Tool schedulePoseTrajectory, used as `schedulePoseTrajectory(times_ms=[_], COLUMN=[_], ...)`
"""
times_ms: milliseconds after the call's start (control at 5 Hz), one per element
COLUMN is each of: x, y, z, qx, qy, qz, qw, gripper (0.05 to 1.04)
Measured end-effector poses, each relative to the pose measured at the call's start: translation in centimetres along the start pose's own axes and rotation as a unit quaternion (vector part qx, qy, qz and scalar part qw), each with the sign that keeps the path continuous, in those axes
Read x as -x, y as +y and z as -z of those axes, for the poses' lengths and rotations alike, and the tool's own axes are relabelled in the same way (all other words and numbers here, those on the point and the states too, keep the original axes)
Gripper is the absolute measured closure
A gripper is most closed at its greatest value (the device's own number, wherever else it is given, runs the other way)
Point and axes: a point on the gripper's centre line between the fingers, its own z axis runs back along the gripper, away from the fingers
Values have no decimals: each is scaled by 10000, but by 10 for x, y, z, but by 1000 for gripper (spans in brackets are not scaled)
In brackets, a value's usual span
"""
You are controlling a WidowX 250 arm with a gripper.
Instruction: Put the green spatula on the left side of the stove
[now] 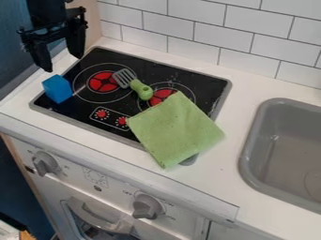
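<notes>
The black gripper hangs at the upper left, above the stove's left edge, its two fingers spread apart with nothing between them. On the black stove top lies the green spatula, right of and lower than the gripper in the view. Its grey slotted head rests by the left burner, and its green handle points toward the right burner, close to the cloth's upper edge.
A green cloth covers the stove's front right part and hangs over onto the counter. A blue block sits at the stove's left edge. The grey sink is at the right; a tiled wall runs behind.
</notes>
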Motion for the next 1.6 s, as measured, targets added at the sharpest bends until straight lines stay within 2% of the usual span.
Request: schedulePoseTrajectory(times_ms=[200,400,600,1000,1600], x=[4,24,54,90,94], y=[2,-5,-17,-40,-81], z=[12,17,7,9,42], qx=[-149,-128,103,345,304], qy=[129,158,89,60,95], qz=[32,382,835,1437,1529], qw=[9998,9991,9964,9890,9877], gripper=[93,93,93,93,93])
